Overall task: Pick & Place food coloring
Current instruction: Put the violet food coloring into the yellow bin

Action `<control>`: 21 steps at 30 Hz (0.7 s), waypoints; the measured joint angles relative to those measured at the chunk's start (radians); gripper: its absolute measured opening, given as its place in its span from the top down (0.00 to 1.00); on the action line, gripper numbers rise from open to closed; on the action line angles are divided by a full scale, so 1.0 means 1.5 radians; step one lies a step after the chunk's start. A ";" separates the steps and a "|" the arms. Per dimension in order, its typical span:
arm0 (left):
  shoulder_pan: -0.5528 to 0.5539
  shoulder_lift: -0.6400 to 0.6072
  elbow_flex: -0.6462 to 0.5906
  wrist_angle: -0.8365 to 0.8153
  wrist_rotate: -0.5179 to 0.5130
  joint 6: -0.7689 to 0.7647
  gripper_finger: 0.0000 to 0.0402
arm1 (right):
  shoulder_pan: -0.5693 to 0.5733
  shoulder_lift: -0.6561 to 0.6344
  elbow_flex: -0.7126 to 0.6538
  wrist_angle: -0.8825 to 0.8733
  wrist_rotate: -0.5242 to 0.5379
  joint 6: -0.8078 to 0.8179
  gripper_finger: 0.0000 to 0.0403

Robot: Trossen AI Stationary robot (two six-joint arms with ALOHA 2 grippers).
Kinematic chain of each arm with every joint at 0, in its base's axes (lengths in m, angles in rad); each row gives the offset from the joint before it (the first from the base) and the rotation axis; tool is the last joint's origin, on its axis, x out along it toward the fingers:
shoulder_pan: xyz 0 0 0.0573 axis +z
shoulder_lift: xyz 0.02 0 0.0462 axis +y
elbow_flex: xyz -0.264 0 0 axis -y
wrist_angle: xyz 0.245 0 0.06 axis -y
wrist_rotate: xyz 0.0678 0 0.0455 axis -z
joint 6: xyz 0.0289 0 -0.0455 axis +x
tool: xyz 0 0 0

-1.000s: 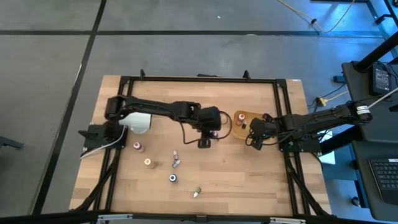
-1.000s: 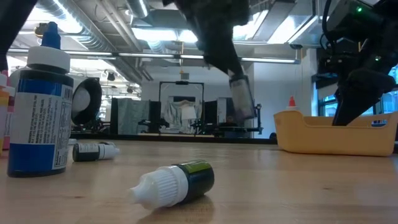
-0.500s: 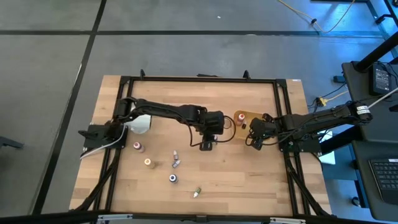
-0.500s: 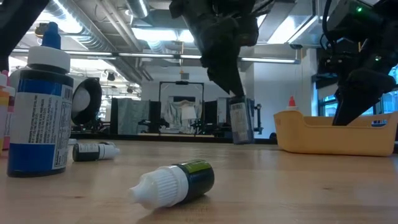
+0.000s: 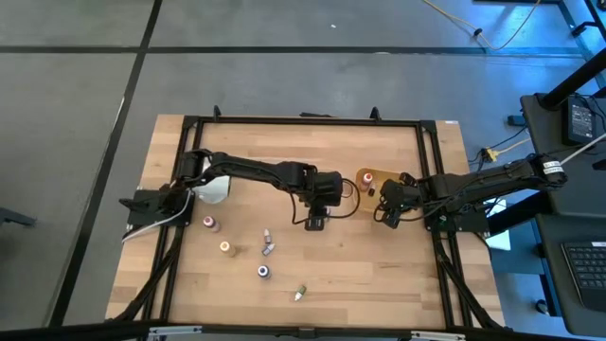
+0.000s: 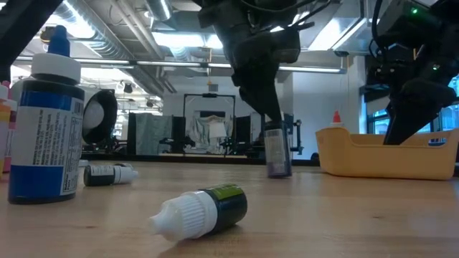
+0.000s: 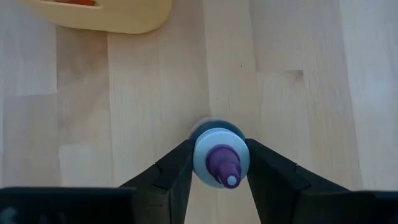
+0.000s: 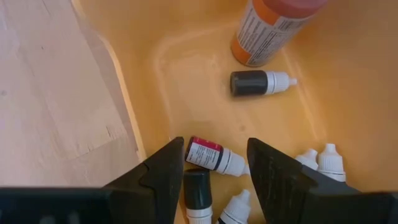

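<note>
- High view: my left hand (image 5: pixel 315 220) stands mid-surface beside the tray (image 5: pixel 365 177); the right hand (image 5: pixel 389 214) hovers over it, fingers apart, holding nothing.
- Low view: the purple-capped bottle (image 6: pixel 277 152) stands upright on the surface (image 6: pixel 344 215); a crooked withdrawal may topple it.
- Left wrist view: my fingers (image 7: pixel 171 171) flank the cap closely; whether they grip it, I cannot tell.
- Right wrist view: loose bottles (image 8: pixel 214 156) crowd the tray; a descent risks jamming.

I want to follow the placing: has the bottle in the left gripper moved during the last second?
Yes. In the low view the bottle has come down from hanging tilted in the air to upright on the table, slightly nearer the tray, with the left gripper around its cap.
</note>
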 joint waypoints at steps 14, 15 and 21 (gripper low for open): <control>-0.007 0.000 0.000 -0.001 0.000 -0.020 0.54 | 0.000 0.000 0.000 -0.001 0.000 0.001 0.56; -0.007 0.000 0.000 -0.001 0.000 -0.017 0.52 | 0.000 0.000 0.000 -0.001 0.000 0.002 0.56; -0.007 -0.009 0.016 -0.016 0.000 -0.027 0.45 | 0.000 0.000 0.000 -0.001 0.000 0.002 0.55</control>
